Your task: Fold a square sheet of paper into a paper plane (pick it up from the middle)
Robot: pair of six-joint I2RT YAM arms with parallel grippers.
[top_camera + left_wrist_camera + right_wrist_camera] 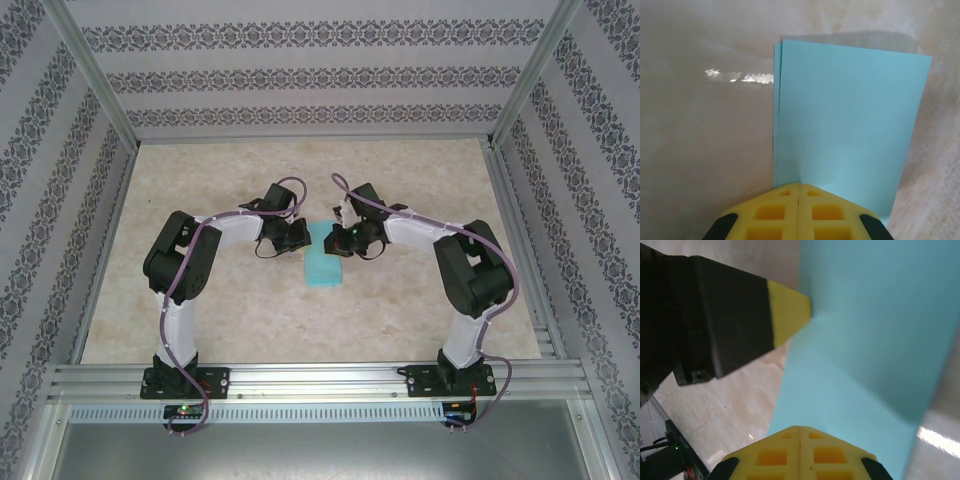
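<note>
Two arms meet at the middle of the marbled table (220, 310) over one square sheet of paper (325, 262) (845, 130), doubled into two layers with edges slightly offset. The left gripper (293, 238) (799, 186) and right gripper (341, 239) (800, 429), each closed pad to pad, set their yellow tips against the sheet from opposite sides, apparently pressing rather than pinching.

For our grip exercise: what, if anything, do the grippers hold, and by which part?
Both pinch the folded square sheet of paper: left gripper on one edge, right gripper on the opposite edge.
</note>
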